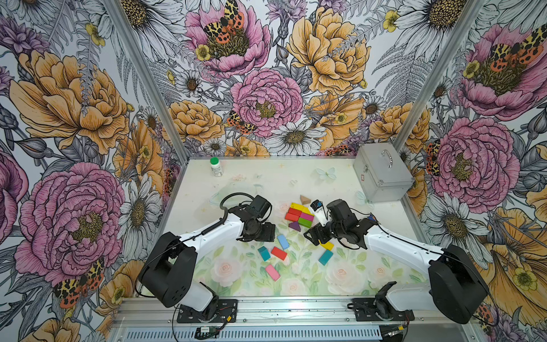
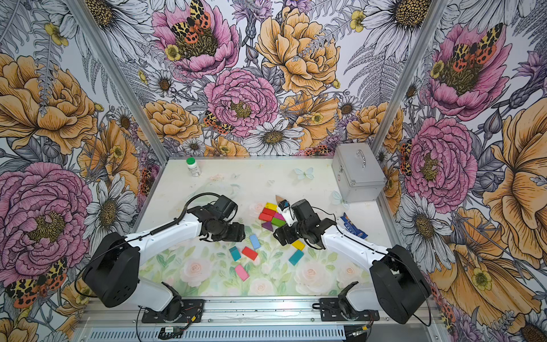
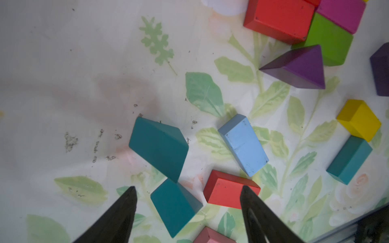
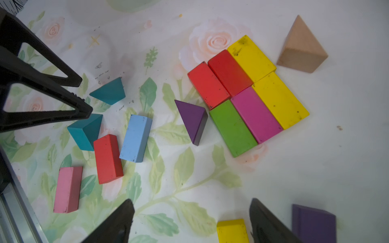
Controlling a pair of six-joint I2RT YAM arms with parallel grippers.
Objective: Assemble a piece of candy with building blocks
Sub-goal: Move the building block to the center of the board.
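Note:
Two red, two yellow, a magenta and a green brick lie pressed together as a slab (image 1: 299,214) (image 4: 248,94). A purple triangle (image 4: 192,120) rests beside it and a tan triangle (image 4: 301,50) behind it. Loose bricks lie nearer the front: light blue (image 1: 283,242), red (image 1: 278,253), pink (image 1: 272,272), teal (image 1: 325,257). My left gripper (image 3: 187,189) is open over a teal wedge (image 3: 174,206) and the red brick (image 3: 227,193), holding nothing; a teal triangle (image 3: 157,145) lies just beyond. My right gripper (image 4: 191,208) is open and empty, with a yellow block (image 4: 231,230) by one finger and a purple brick (image 4: 313,223) outside it.
A silver case (image 1: 381,174) stands at the back right and a white bottle with a green cap (image 1: 216,167) at the back left. A blue-and-white snack packet (image 2: 353,226) lies behind the right arm. A metal rail (image 1: 266,311) runs along the front edge.

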